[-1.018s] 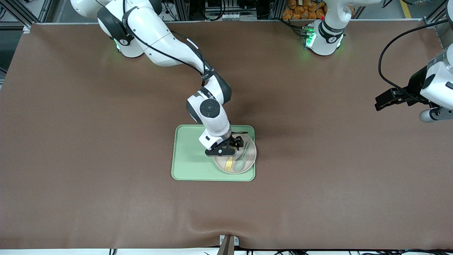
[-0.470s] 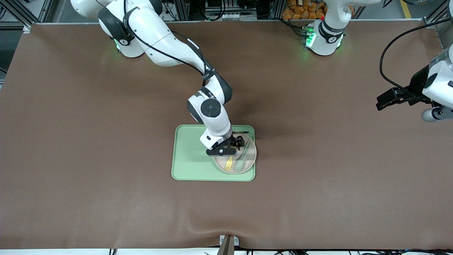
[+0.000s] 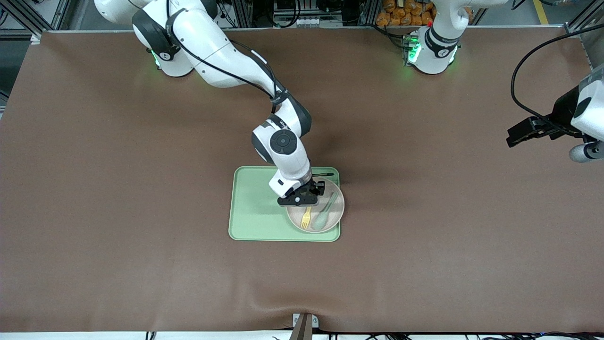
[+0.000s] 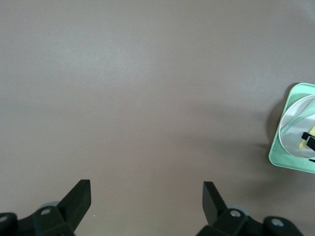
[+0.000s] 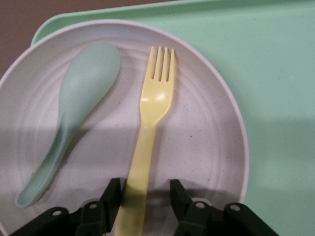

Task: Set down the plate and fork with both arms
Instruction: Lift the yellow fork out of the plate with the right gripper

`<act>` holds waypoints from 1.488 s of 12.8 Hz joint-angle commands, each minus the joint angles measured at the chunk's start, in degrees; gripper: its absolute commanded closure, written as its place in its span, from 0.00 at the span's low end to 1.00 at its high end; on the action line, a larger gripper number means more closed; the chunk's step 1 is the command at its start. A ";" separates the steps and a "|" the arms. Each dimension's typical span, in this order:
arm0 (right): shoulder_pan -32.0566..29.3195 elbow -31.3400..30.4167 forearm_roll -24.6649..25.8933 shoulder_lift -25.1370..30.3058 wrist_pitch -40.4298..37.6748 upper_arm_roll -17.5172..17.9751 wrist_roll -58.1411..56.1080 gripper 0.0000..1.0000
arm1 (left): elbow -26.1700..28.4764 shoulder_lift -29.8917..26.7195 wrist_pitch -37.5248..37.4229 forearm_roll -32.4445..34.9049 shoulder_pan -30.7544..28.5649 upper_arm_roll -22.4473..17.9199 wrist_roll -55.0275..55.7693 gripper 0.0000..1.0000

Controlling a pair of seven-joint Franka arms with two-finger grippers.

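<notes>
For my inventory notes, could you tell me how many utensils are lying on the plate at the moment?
2. The yellow fork and the pale green spoon lie side by side on the plate; the spoon is toward the left arm's end. None seems hidden.

The right gripper (image 3: 307,204) sits low over the plate (image 3: 335,215), fingers (image 5: 112,192) straddling the fork (image 3: 306,216) handle; the spoon (image 3: 324,215) lies close beside, crowding that side. The tray (image 3: 255,212) toward the right arm's end offers bare room. The left gripper (image 3: 519,134) hangs well apart over bare table (image 3: 118,189).
</notes>
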State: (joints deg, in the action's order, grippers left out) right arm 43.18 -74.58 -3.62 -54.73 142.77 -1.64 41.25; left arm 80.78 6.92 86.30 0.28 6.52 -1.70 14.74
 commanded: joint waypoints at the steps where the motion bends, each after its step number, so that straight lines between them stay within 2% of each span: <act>1: 0.86 1.81 -0.16 -1.61 0.23 -0.39 -1.43 1.00 | 0.60 -1.82 -1.31 0.25 -1.59 0.73 -2.34 0.00; 3: 0.86 1.81 -0.16 -1.35 0.14 -0.47 -1.70 1.00 | 2.36 -3.13 -1.23 -0.45 -6.66 5.79 -2.43 0.00; 4: 0.86 1.81 -0.16 -1.08 0.14 -0.47 -1.62 1.00 | 2.45 -3.57 -1.23 -0.46 -7.21 6.17 -2.43 0.00; 6: 0.86 1.81 -0.25 0.05 -0.03 -0.47 -1.53 1.00 | 3.67 -4.89 -1.14 -0.46 -6.87 5.39 -2.87 0.00; 8: 0.77 1.63 -0.60 1.99 -0.82 -0.47 -1.35 1.00 | 4.73 -6.30 -1.05 -0.55 -4.51 2.24 -7.15 0.00; 10: 0.68 1.37 -0.60 3.48 -2.83 -0.47 -1.26 1.00 | 5.61 -6.65 -1.14 -0.63 -2.75 0.82 -7.53 0.00; 16: -1.60 1.37 -0.51 8.32 -10.04 -1.17 -1.09 1.00 | 5.35 -6.04 -0.79 -0.72 -3.18 0.73 -7.97 0.00; 19: -1.43 1.19 -0.42 9.99 -15.66 -4.16 0.05 1.00 | 5.08 -5.07 -0.61 -0.63 -3.18 0.73 -7.97 0.00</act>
State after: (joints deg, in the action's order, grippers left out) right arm 41.82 -72.43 -3.63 -46.55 130.13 -4.55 40.32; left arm 85.58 1.77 85.35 0.16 3.13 -0.59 7.85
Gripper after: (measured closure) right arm 0.890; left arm 0.000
